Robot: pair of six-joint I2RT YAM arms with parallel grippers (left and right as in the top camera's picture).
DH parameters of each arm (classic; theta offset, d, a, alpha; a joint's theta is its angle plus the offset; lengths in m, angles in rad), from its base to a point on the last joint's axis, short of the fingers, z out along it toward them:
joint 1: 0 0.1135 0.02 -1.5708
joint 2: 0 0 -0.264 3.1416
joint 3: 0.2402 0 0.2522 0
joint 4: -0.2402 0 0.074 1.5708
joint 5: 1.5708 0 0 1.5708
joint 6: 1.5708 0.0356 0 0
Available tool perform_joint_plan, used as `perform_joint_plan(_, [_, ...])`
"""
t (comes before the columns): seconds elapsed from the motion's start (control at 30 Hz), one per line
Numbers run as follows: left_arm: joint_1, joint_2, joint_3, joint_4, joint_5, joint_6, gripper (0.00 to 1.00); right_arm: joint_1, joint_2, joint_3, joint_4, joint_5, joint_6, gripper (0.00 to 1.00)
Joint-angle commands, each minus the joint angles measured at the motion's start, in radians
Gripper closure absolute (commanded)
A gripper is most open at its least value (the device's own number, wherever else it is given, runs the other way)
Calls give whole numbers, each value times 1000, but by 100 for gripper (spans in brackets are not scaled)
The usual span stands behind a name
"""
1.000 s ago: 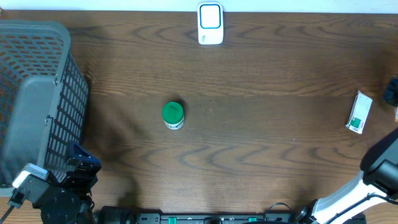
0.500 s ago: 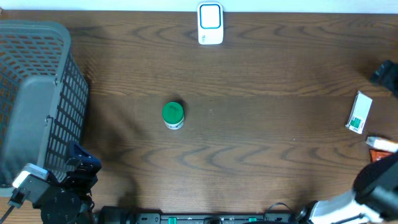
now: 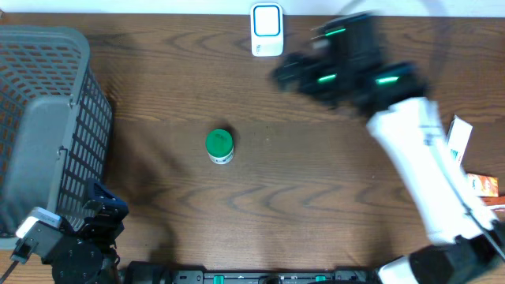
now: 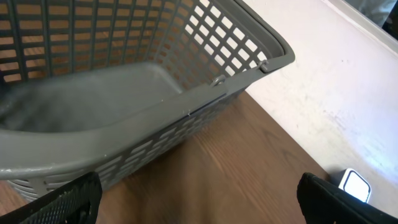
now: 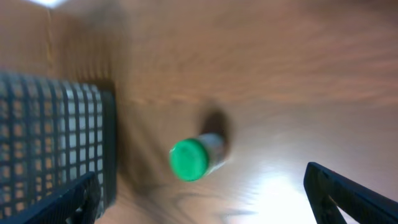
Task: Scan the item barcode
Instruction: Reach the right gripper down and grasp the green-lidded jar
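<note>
My right end effector (image 3: 286,73) hangs released and empty. The green-capped bottle (image 5: 196,157) lies on the table (image 5: 298,74) ahead of it, centred between my fingers. My left end effector (image 4: 199,186) is released too, with the grey basket (image 4: 124,124) just ahead.

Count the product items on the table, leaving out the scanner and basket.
3. A green-capped bottle left of centre; a white-and-green box at the right edge, partly behind the right arm; an orange packet just nearer the front edge. The arm may hide more.
</note>
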Motion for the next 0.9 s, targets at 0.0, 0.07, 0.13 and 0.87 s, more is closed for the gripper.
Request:
perform_joint_plan(0.0, [3,-3,1,1,-6,-1,2,154,50,0,42,200,211,1])
perform_joint_plan(0.07, [3,-3,1,1,-6,-1,2,205,100,12,48,213,271,1])
perform_joint_plan(0.13, [3,-3,1,1,-6,-1,2,234,160,37,32,231,313,1])
perform_joint_plan(0.87, [3,-3,1,1,-6,-1,2,319,529,346,-200,149,465,1])
